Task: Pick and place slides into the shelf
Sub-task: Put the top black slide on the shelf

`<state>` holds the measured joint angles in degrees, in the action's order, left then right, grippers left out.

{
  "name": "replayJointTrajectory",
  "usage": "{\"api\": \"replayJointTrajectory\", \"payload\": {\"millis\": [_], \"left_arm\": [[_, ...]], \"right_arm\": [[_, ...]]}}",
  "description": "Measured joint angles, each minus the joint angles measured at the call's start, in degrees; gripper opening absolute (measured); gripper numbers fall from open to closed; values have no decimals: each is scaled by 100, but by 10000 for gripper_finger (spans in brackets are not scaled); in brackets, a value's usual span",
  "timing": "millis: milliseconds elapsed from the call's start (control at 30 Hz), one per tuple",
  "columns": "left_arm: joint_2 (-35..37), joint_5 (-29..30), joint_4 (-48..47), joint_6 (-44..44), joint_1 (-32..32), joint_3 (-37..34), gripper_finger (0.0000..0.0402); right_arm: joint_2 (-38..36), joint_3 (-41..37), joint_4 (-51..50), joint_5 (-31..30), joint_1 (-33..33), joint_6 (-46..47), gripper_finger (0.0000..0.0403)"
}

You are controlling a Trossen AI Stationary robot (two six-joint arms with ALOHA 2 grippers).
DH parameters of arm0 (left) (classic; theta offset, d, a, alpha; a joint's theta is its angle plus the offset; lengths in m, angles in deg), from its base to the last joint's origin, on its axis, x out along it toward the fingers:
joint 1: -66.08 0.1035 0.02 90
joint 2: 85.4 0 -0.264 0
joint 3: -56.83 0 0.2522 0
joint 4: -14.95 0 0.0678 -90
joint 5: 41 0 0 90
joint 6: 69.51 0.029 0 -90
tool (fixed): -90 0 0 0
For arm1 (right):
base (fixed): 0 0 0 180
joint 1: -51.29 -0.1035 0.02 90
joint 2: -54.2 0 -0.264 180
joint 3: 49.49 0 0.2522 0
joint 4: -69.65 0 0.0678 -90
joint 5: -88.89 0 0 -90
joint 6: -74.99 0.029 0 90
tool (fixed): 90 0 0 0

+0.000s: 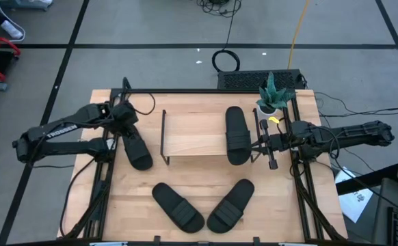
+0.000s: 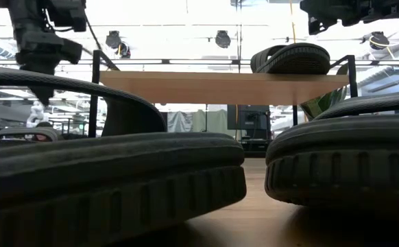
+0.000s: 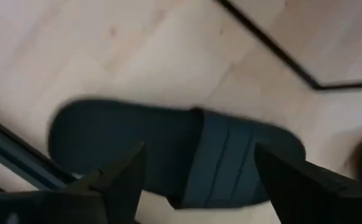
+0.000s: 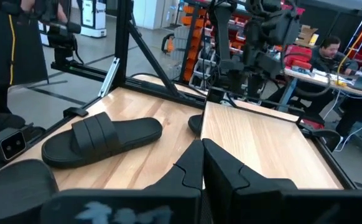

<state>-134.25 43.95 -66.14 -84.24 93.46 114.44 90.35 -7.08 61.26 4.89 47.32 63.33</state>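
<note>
The shelf (image 1: 192, 135) stands mid-table, and one slide (image 1: 237, 134) lies sole-down on the right end of its plank (image 2: 220, 86). A second slide (image 1: 136, 149) lies flat on the table left of the shelf. My left gripper (image 3: 196, 180) hovers open over this slide (image 3: 181, 155), one finger above the footbed and one above the toe end. Two more slides (image 1: 178, 206) (image 1: 231, 205) lie near the table's near edge and fill the low view (image 2: 110, 178) (image 2: 343, 165). My right gripper (image 4: 203, 158) is shut, raised beside the shelf's right end (image 1: 257, 143).
A potted plant (image 1: 274, 96) stands at the far right corner behind my right arm. Black rails (image 1: 301, 184) run along the table's sides. Bare wood lies between the shelf and the two near slides. A person (image 4: 330, 46) sits in the room beyond.
</note>
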Motion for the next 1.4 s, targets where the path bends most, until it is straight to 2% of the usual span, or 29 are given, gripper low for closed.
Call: {"api": "replayJointTrajectory", "payload": {"millis": [267, 500, 767, 1167, 1400], "left_arm": [[-20, -346, 200, -120, -13, -493, 299], [-21, -360, 362, -770, -91, -591, 299], [-23, -524, 640, -1312, -255, -1017, 299], [-69, -728, 1219, -2003, -884, -1417, 299], [-67, -893, 1755, -2032, -1332, -1692, 291]], "right_arm": [[0, 0, 2, 2, 0, -32, 0], [0, 0, 40, 2, 0, -35, 0], [0, 0, 48, 2, 0, -37, 0], [0, 0, 48, 4, 1, -53, 0], [0, 0, 48, 6, 1, -59, 0]]}}
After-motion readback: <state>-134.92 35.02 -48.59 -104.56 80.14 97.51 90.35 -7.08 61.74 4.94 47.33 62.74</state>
